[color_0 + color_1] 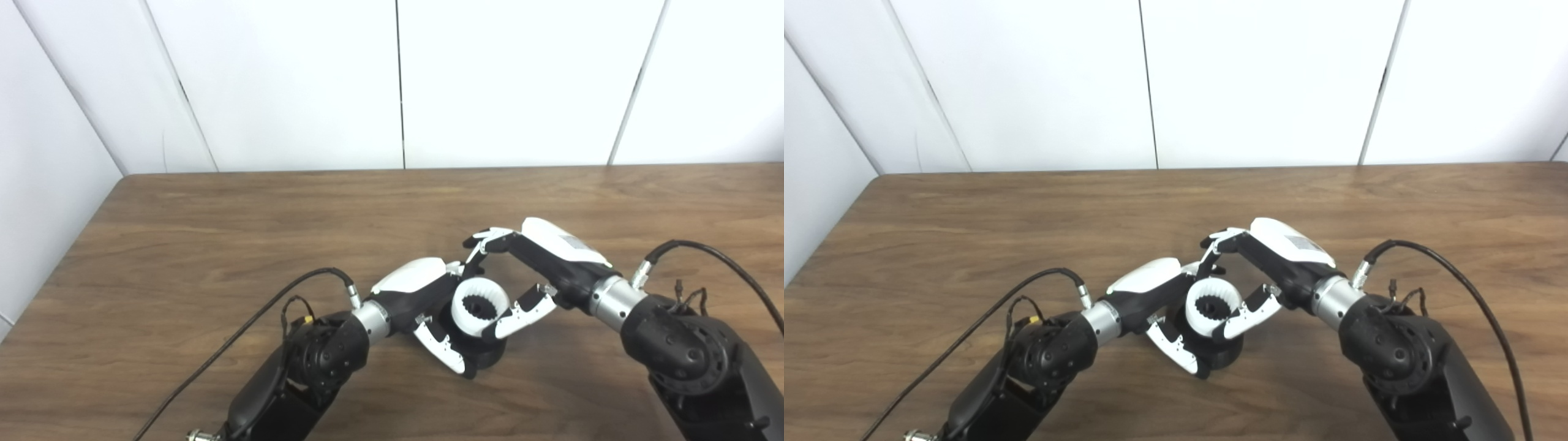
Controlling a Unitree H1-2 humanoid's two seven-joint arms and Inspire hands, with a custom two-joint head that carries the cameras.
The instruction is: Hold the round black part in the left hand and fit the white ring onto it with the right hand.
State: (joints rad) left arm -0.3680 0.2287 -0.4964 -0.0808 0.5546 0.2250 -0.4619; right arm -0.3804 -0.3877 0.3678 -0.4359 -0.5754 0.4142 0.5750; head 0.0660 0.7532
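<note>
The round black part (490, 355) stands near the table's front middle, and my left hand (422, 294) is shut around it from the left, thumb curling along its front. The white ring (481, 306), toothed on the inside, sits on top of the black part. My right hand (533, 269) comes in from the right and pinches the ring, thumb on its near right side and fingers reaching over its far side. In the right eye view the ring (1214, 306) and black part (1222, 354) sit between the left hand (1157, 288) and right hand (1268, 257).
The wooden table (245, 233) stretches to white wall panels (392, 79) at the back. Black cables (269, 312) loop off both forearms, the right one (723, 263) arching above the table surface.
</note>
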